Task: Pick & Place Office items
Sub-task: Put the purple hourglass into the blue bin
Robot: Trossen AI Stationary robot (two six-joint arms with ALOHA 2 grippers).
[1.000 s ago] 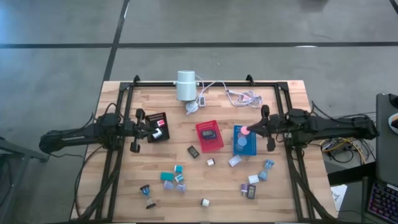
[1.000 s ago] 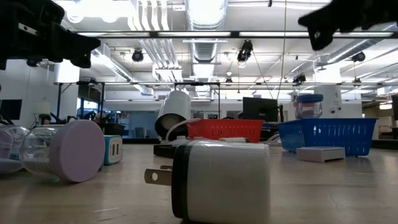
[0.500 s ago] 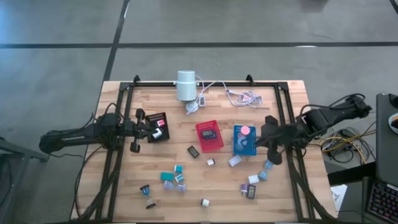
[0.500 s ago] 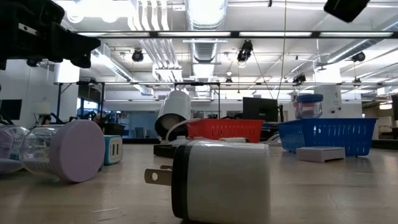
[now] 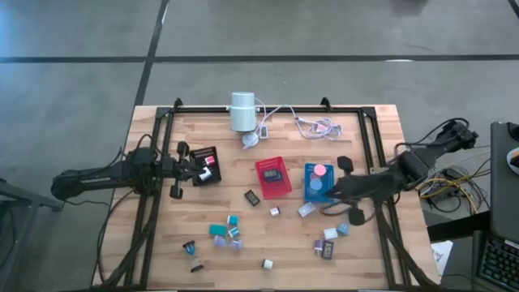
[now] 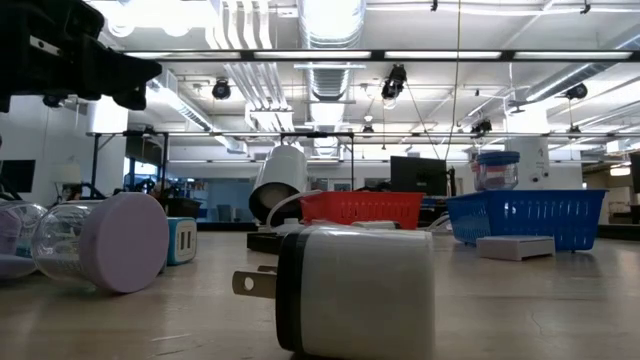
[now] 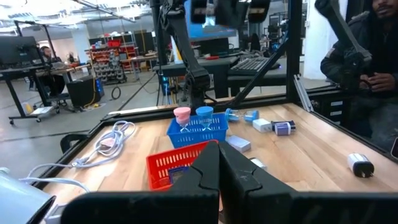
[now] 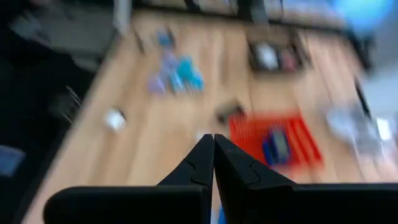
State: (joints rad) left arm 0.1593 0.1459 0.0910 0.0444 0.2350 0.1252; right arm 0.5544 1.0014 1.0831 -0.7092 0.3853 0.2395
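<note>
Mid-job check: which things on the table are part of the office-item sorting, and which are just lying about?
Part of the job:
- loose office items scattered on the wood
- pink disc in the blue tray
- red tray, black tray
- left gripper and right gripper, both shut

Lying about:
- white cylinder
- white cables

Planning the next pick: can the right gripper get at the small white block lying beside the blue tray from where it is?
Probably yes. The right gripper, shut and empty, hovers by the blue plastic tray; the small white block lies on bare wood just beside that tray with nothing over it.
</note>
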